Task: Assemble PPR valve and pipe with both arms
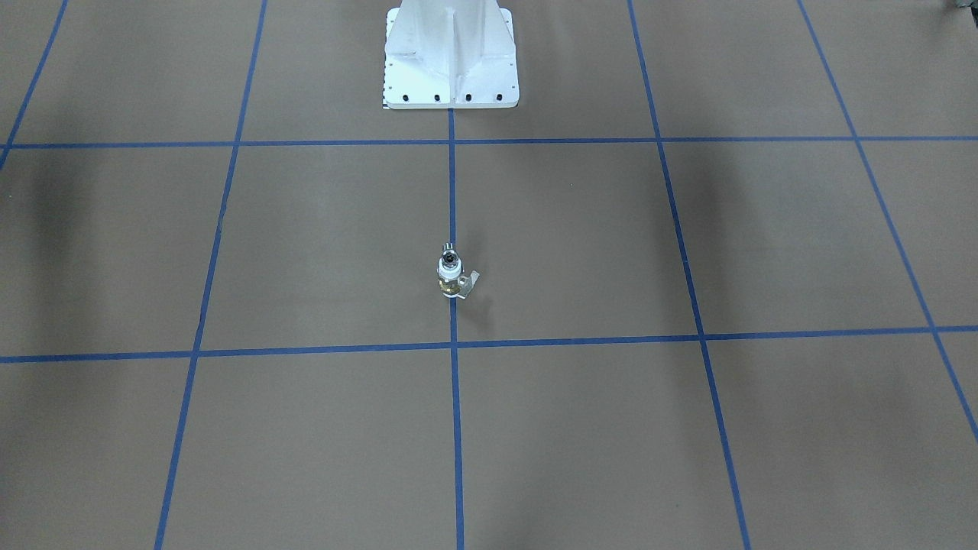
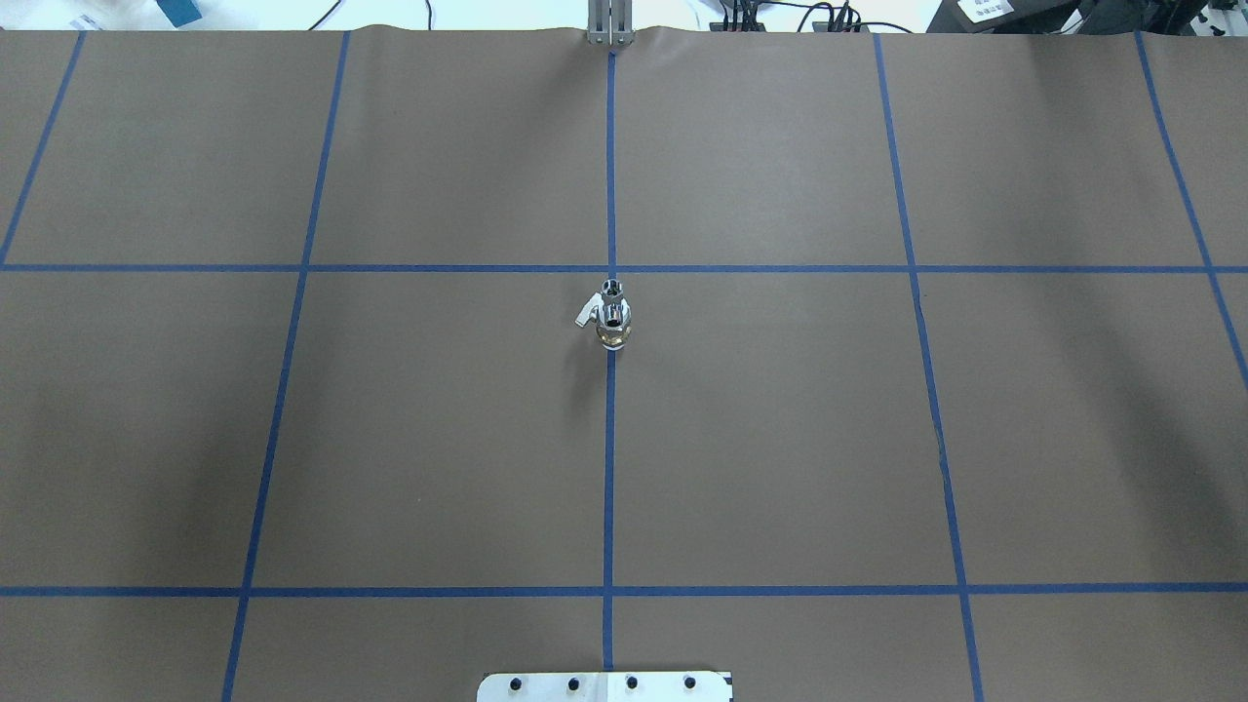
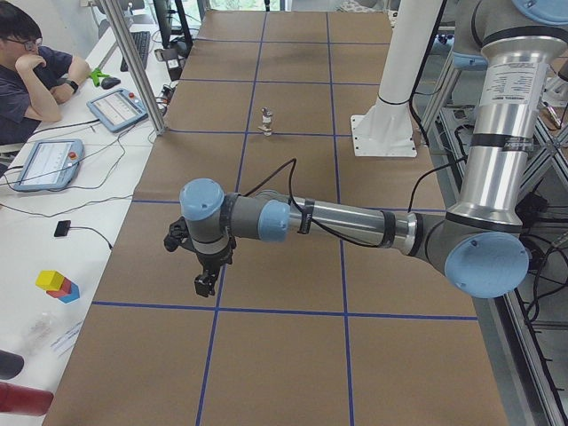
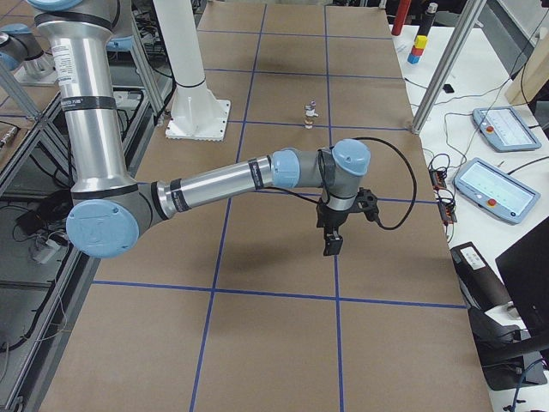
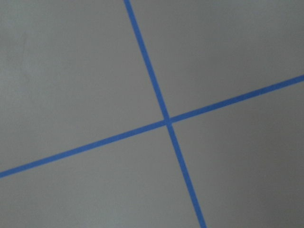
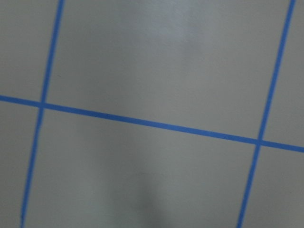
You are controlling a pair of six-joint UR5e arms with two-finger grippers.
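The PPR valve (image 2: 614,325) stands upright on a blue line (image 2: 609,468) at mid-table (image 2: 780,439), with the pipe (image 2: 611,287) seemingly on top of it. It is well apart from the left claw (image 3: 206,284) and the right claw (image 4: 330,244). Both hang above bare paper, and I cannot tell whether their fingers are apart or together.

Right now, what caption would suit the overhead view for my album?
The PPR valve stands upright on the table's middle blue line, the pipe seated atop it.
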